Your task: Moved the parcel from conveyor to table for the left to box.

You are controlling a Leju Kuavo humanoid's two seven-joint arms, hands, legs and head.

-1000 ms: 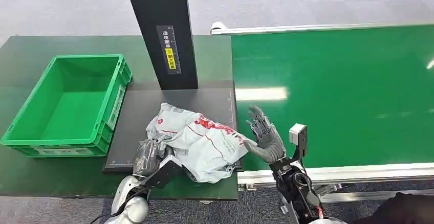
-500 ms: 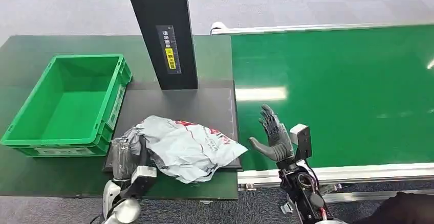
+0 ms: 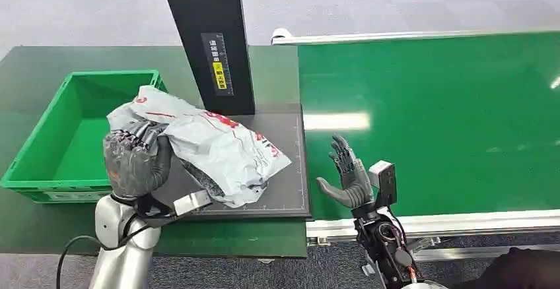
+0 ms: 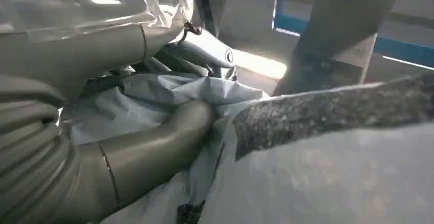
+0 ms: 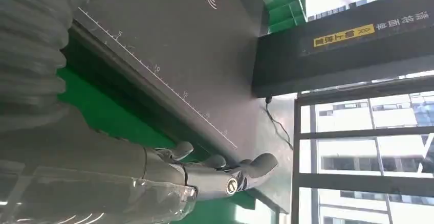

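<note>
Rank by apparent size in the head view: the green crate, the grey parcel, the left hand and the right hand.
1. green crate, though the parcel covers one corner
2. grey parcel, held up by the left hand
3. left hand, raised towards the camera, which may enlarge it
4. right hand, open over the conveyor

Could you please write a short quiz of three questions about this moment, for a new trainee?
1. True or false: the left hand grips the parcel.
2. Where is the right hand? A) inside the green crate B) above the conveyor belt edge C) on the black post
3. What colour is the scale mat?

Key: 1 true; 2 B; 3 black.
</note>
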